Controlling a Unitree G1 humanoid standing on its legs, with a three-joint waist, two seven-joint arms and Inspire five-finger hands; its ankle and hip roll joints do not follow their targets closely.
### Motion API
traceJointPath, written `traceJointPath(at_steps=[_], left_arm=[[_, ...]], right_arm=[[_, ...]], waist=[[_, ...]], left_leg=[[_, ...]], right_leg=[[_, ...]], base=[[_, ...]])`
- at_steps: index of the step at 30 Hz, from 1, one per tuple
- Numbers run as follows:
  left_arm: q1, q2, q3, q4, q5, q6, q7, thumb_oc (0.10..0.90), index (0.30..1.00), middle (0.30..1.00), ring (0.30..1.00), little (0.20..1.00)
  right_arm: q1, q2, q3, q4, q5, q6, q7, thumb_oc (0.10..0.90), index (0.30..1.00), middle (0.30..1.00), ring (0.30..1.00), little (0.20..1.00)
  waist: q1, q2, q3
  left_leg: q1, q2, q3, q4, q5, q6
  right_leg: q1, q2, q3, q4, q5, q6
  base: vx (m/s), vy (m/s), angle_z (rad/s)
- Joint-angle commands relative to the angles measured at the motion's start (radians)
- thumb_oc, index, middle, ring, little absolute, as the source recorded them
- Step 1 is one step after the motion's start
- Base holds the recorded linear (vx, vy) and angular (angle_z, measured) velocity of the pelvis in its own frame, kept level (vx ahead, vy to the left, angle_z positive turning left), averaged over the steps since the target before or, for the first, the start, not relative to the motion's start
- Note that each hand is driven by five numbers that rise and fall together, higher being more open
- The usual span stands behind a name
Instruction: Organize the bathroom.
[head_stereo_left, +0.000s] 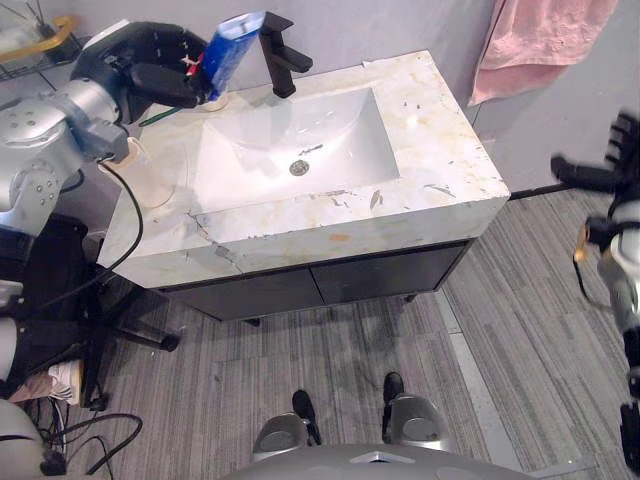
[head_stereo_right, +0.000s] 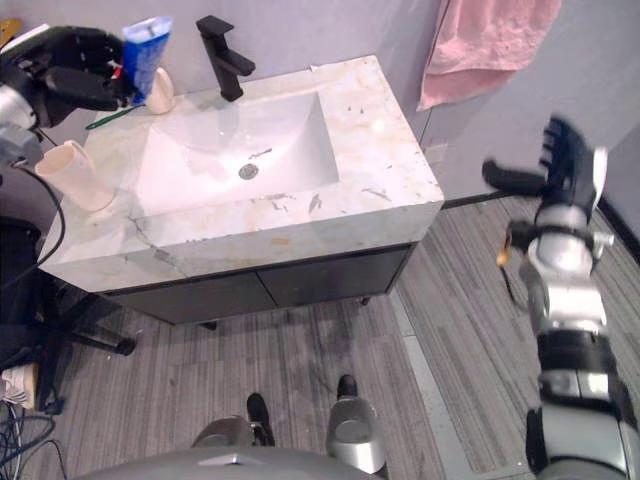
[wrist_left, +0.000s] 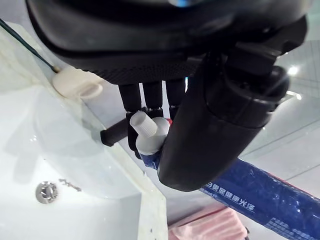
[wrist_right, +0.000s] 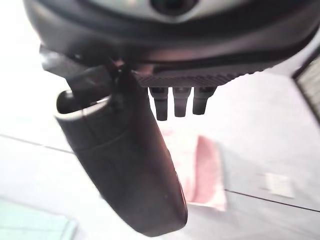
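My left hand (head_stereo_left: 150, 65) is curled round a blue toothpaste tube (head_stereo_left: 230, 50) and holds it in the air over the back left corner of the marble vanity (head_stereo_left: 450, 170). The tube's white cap (wrist_left: 145, 125) sits between the fingers and thumb, and its blue body (wrist_left: 260, 200) sticks out past the thumb. A cream cup (head_stereo_right: 75, 175) stands on the counter's left side. A green toothbrush (head_stereo_right: 105, 120) lies near a small cream holder (head_stereo_right: 160, 92) behind the basin. My right hand (head_stereo_right: 565, 165) hangs open and empty off to the right of the vanity.
A white basin (head_stereo_left: 290, 140) with a black faucet (head_stereo_left: 280, 55) takes up the counter's middle. A pink towel (head_stereo_right: 490, 40) hangs on the wall at the back right. A black chair base (head_stereo_left: 60, 300) stands left of the cabinet.
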Motion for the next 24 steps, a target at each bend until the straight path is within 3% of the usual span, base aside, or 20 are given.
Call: traceJointPath(at_steps=[1,13,24], left_arm=[[-0.161,0.001,0.067,0.012,-0.095,-0.070,0.055,0.400,0.300,0.300,0.300,0.300],[-0.211,-0.076,0.025,0.062,-0.146,-0.039,0.026,0.400,0.300,0.300,0.300,0.300],[-0.200,-0.136,0.023,0.042,-0.102,-0.018,0.027,0.400,0.300,0.300,0.300,0.300]], right_arm=[[-0.214,-0.150,0.078,-0.093,0.029,-0.053,0.027,0.800,0.900,0.900,0.900,0.900],[-0.541,-0.046,0.328,-0.051,0.171,0.080,0.177,0.800,0.900,0.900,0.900,0.900],[-0.632,0.054,0.393,-0.073,0.258,0.156,0.175,0.800,0.900,0.900,0.900,0.900]], waist=[[0.020,-0.044,-0.097],[0.065,-0.049,-0.153],[0.088,-0.058,-0.176]], left_leg=[[-0.035,0.051,-0.056,0.002,0.119,-0.067],[0.010,0.031,-0.077,-0.048,0.099,-0.061],[0.038,0.022,-0.093,-0.079,0.085,-0.058]], right_leg=[[0.129,-0.005,0.020,-0.138,-0.064,0.044],[0.170,-0.014,-0.015,-0.165,-0.061,0.046],[0.197,-0.013,-0.036,-0.185,-0.059,0.046]], base=[[0.05,0.067,-0.09],[0.04,0.021,0.06],[0.02,0.000,0.08]])
